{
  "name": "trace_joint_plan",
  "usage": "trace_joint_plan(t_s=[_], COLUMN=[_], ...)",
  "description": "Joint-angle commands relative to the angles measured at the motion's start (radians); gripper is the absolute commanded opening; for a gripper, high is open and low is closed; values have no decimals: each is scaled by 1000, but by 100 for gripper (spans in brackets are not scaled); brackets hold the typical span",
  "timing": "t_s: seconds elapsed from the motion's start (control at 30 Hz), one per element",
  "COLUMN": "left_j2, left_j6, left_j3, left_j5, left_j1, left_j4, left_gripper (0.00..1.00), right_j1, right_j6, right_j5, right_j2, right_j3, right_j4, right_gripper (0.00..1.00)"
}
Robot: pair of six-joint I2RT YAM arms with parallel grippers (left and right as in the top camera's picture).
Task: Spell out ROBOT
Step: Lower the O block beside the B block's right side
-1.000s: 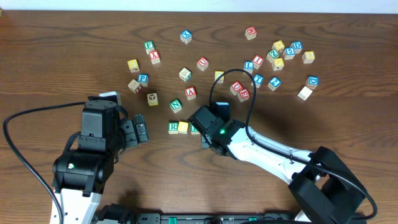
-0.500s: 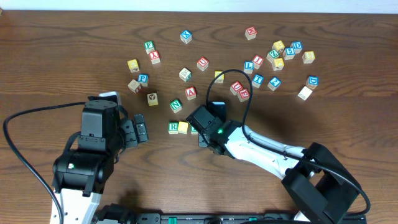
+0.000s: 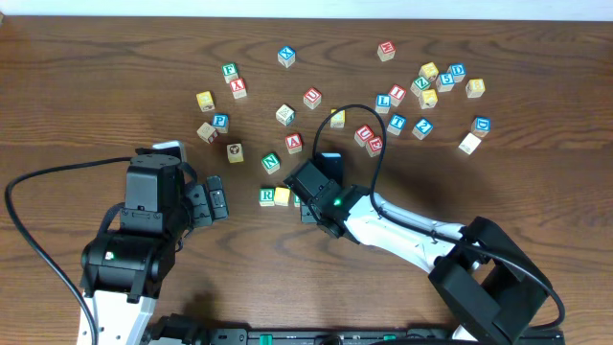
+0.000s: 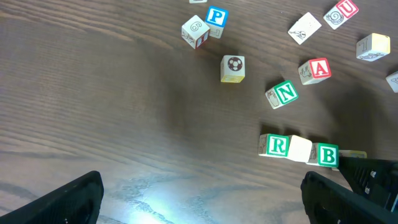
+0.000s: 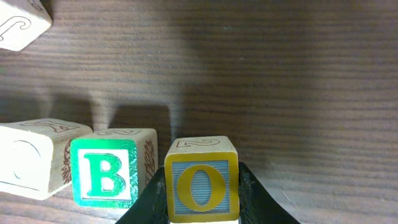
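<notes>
A row lies on the table: a green R block (image 3: 267, 196), a yellow-sided block (image 3: 283, 195) and a green B block (image 4: 327, 155). The left wrist view also shows the R block (image 4: 275, 145) and the middle block (image 4: 300, 149), with its cream face up. My right gripper (image 3: 308, 198) is shut on a yellow O block (image 5: 201, 183) and holds it just right of the B block (image 5: 109, 174), close beside it. My left gripper (image 3: 215, 199) is open and empty, left of the row.
Many loose letter blocks lie scattered across the far half of the table, among them a green N (image 3: 271, 162), a red A (image 3: 294, 144) and a cluster at the back right (image 3: 426, 86). The right arm's cable (image 3: 359, 120) loops over the blocks.
My right gripper has moved left with the O block, closing in on the B block at the end of the row. The left arm has not moved.
</notes>
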Motion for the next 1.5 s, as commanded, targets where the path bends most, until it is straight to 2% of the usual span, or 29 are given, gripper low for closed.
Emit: trace_joint_plan(t_s=[0.0,1.47], left_j2=[0,0], left_j6=[12,13], left_j3=[22,22], left_j5=[-5,-5], left_j1=[5,5], left_j4=[-2,-2], left_gripper=[100,100], right_j1=[-5,-27], right_j6=[-18,-14], right_j5=[4,-64], right_j2=[37,37], right_j3=[-5,-5], right_j4=[-2,5], right_gripper=[1,1])
